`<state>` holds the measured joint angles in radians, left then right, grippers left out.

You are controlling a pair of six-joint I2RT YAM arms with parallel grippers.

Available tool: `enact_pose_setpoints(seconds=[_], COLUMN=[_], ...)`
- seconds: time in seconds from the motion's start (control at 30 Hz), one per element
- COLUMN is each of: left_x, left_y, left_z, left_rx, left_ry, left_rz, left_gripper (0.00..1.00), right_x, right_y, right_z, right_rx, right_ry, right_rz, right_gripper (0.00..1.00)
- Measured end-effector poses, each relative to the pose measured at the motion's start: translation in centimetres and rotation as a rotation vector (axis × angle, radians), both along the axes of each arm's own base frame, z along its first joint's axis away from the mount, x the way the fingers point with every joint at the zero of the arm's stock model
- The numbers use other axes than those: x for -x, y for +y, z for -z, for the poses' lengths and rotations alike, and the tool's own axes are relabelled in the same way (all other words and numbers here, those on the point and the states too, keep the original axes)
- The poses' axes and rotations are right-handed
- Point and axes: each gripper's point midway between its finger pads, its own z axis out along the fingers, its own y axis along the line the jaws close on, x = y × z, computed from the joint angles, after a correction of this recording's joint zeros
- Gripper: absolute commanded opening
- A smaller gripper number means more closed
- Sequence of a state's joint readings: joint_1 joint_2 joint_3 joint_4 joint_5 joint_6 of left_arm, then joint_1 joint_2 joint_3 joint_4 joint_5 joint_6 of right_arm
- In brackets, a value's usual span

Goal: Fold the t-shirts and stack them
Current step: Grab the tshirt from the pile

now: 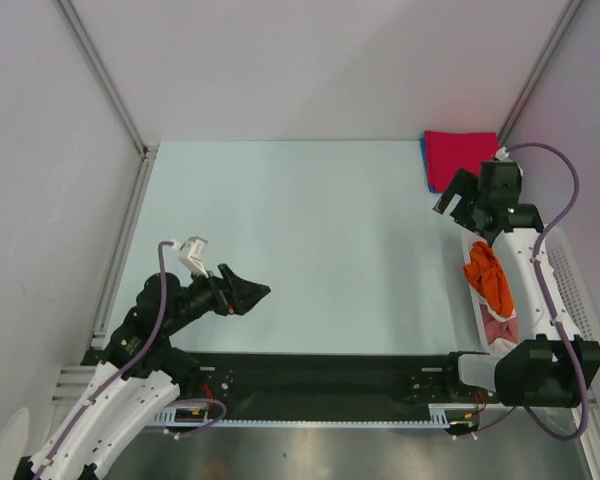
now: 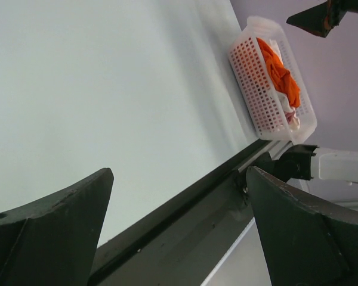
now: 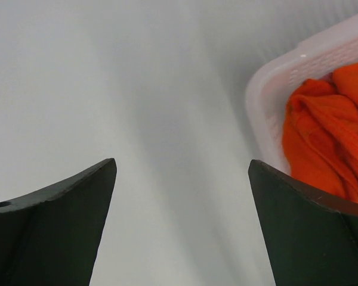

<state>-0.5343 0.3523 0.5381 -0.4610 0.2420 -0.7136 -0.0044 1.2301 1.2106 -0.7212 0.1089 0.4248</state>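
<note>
A folded red t-shirt (image 1: 461, 154) lies on a blue one (image 1: 426, 160) at the table's far right corner. An orange t-shirt (image 1: 488, 277) and a pinkish-red one (image 1: 500, 330) lie crumpled in the white basket (image 1: 566, 275) on the right. The orange t-shirt also shows in the left wrist view (image 2: 280, 74) and the right wrist view (image 3: 328, 131). My right gripper (image 1: 458, 197) is open and empty, between the folded stack and the basket. My left gripper (image 1: 248, 291) is open and empty over the near left of the table.
The basket also shows in the left wrist view (image 2: 256, 89) and the right wrist view (image 3: 268, 89). A black rail (image 1: 320, 370) runs along the table's near edge. Metal frame posts (image 1: 105, 75) rise at the back corners.
</note>
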Motion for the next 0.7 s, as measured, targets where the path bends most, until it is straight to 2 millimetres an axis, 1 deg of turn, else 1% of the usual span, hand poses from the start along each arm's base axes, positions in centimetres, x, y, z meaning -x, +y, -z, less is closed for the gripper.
enact_pose_setpoints(seconds=[0.03, 0.1, 0.17, 0.2, 0.23, 0.27, 0.3, 0.33, 0.43, 0.47, 0.53, 0.6, 0.7], left_x=[0.0, 0.0, 0.1, 0.1, 0.2, 0.2, 0.2, 0.3, 0.2, 0.1, 0.1, 0.1, 0.1], left_y=[-0.2, -0.5, -0.7, -0.9, -0.9, -1.0, -1.1, -1.2, -1.7, -1.9, -2.2, -2.4, -2.7], left_z=[0.2, 0.3, 0.4, 0.4, 0.4, 0.4, 0.5, 0.5, 0.6, 0.8, 1.2, 1.7, 2.4], left_rx=[-0.009, -0.018, -0.021, -0.021, -0.021, -0.021, -0.021, -0.023, -0.026, -0.028, -0.034, -0.042, -0.052], left_ry=[0.008, 0.021, 0.029, 0.034, 0.035, 0.038, 0.041, 0.044, 0.060, 0.068, 0.091, 0.115, 0.150], left_rz=[0.011, 0.031, 0.048, 0.057, 0.062, 0.066, 0.074, 0.083, 0.105, 0.113, 0.129, 0.142, 0.156], left_gripper=[1.00, 1.00, 1.00, 1.00, 0.99, 0.99, 0.98, 0.98, 0.97, 0.97, 0.97, 0.96, 0.96], right_x=[-0.1, -0.2, 0.1, 0.4, 0.7, 1.2, 1.5, 2.0, 2.6, 2.7, 2.3, 1.7, 0.9], right_y=[-0.7, -3.7, -7.2, -9.1, -10.3, -12.4, -13.5, -15.2, -18.7, -19.7, -21.0, -21.8, -22.5], right_z=[0.4, 1.2, 2.1, 2.4, 2.6, 2.9, 3.0, 3.1, 3.5, 3.8, 4.8, 6.0, 8.1], right_rx=[-0.005, -0.004, 0.005, 0.019, 0.028, 0.046, 0.054, 0.059, 0.064, 0.069, 0.076, 0.088, 0.093], right_ry=[0.012, 0.038, 0.067, 0.078, 0.084, 0.093, 0.092, 0.087, 0.074, 0.073, 0.080, 0.093, 0.123], right_rz=[0.019, 0.106, 0.217, 0.283, 0.328, 0.401, 0.446, 0.509, 0.642, 0.679, 0.726, 0.754, 0.770], right_gripper=[0.99, 0.95, 0.91, 0.87, 0.84, 0.82, 0.79, 0.78, 0.80, 0.82, 0.84, 0.84, 0.84])
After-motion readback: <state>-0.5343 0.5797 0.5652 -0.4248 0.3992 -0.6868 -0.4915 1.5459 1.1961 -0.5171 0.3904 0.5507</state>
